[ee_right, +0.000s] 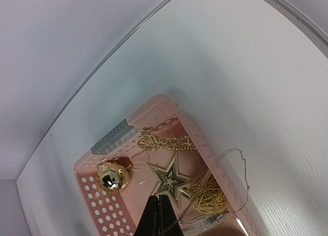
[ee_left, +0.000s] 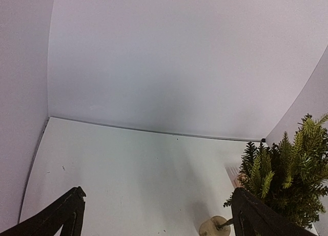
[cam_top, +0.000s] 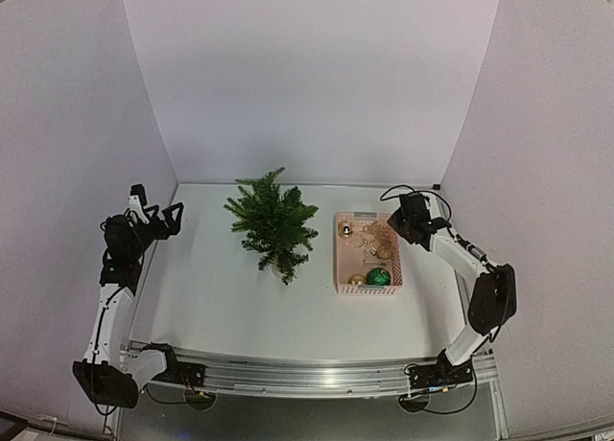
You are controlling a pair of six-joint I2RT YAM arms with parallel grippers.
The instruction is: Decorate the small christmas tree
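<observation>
Wide bare table [cam_top: 206, 288] left of small christmas tree [cam_top: 273, 225]; only a narrow lane between tree branches and pink basket [cam_top: 368, 290]; basket floor crowded with ornaments [cam_top: 378, 277], walls all round

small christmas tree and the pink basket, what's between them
Nothing: only bare white table separates the small christmas tree from the pink basket, seen in the top external view.
</observation>
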